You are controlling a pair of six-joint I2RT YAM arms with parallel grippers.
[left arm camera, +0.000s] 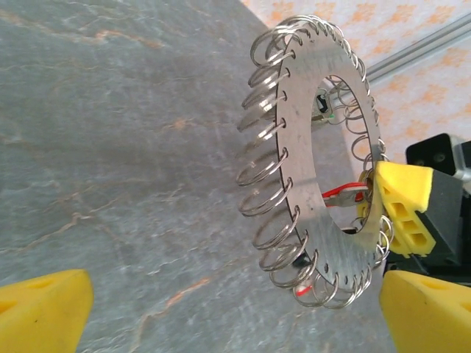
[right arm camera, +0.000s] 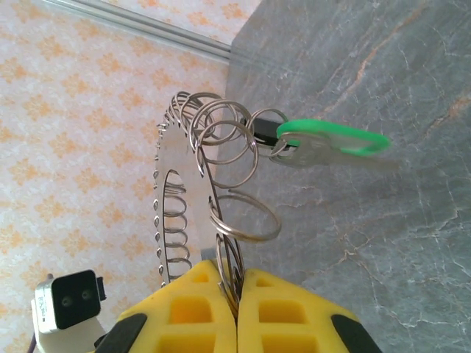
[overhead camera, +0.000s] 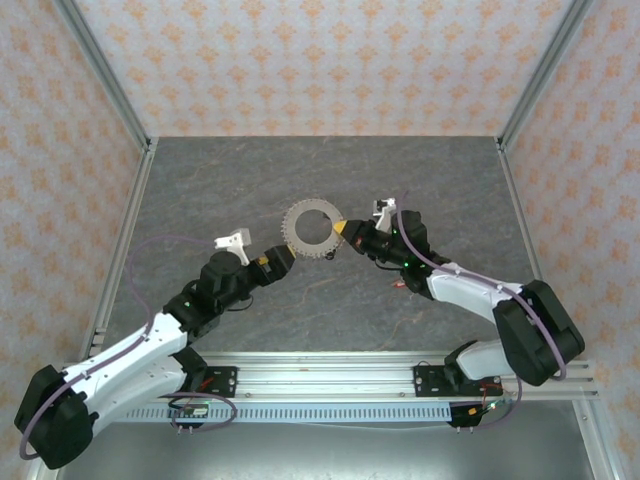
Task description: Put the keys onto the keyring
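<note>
Grey marbled bench [overhead camera: 200, 190], boxed in by orange-patterned walls [overhead camera: 300, 60]. Near its middle, face up to the overhead camera: keyring [overhead camera: 293, 232], a flat toothed disc rimmed with small wire loops [left arm camera: 259, 197]; lifted off the bench. Clamped at its right rim by right gripper [overhead camera: 341, 228], yellow fingers [right arm camera: 280, 316] pressed together on the plate. Caught on one loop: green-headed key [right arm camera: 316, 152], tip blurred. Low behind the loops in the left wrist view, small red and dark bits, too blurred to name; more red through the disc's hole, not identifiable. Left gripper [overhead camera: 283, 260] just short of the disc's near-left edge, fingers [left arm camera: 44, 312] spread wide, gripping nothing, only their tips in frame. Both arms stretched from the near edge toward the bench's middle, wrists angled toward each other
</note>
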